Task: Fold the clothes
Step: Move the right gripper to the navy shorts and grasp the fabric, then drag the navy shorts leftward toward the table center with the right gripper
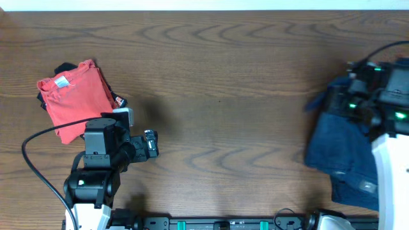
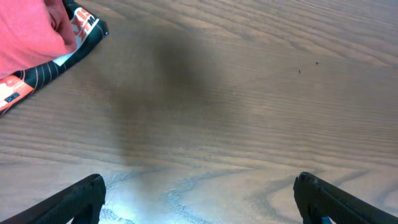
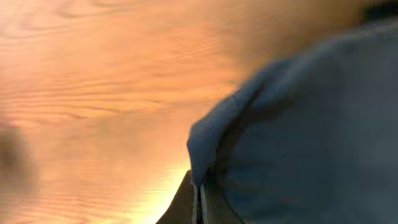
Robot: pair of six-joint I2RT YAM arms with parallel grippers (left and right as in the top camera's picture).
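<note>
We clamp our right gripper (image 3: 198,190) on a fold of the clothes (image 3: 298,124), likely to spread them, while our left gripper (image 2: 199,199) hangs spread apart, empty.

Brown wood-grain table (image 1: 230,83), pale strip (image 1: 204,4) beyond its far edge

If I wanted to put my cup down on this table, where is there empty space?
The middle of the table is bare wood, from the red shirt and the open left gripper across to the blue clothes. The far strip is free too. Crowded: the right edge, where the right gripper pinches the clothes, and around the shirt.
</note>
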